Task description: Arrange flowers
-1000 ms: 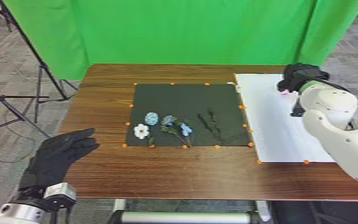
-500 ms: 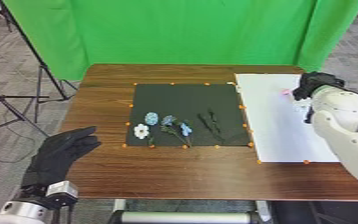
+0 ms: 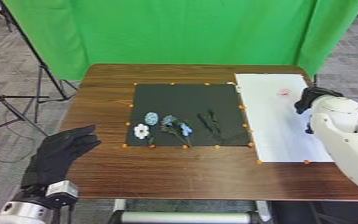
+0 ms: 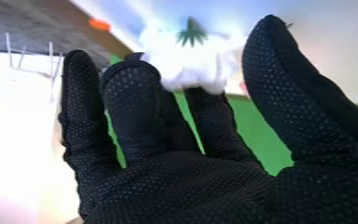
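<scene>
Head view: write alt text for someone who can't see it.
Robot's right hand at the right edge of white paper, near a pink flower; left hand at near left. Between them, a black mat holds a white flower, blue flowers and dark stems.

Your bench (image 3: 158,175) is brown wood grain, the far curtain (image 3: 193,35) green. The black mat (image 3: 184,97) on the left carries a white flower (image 3: 141,131), light-blue blooms (image 3: 151,118) and dark stems (image 3: 213,122); the white sheet (image 3: 278,135) on the right, a pink flower (image 3: 284,92). Orange dots (image 3: 259,161) edge both. Your black right hand (image 3: 310,102) is speckled grey, the near bloom (image 4: 193,62) white and green.
</scene>
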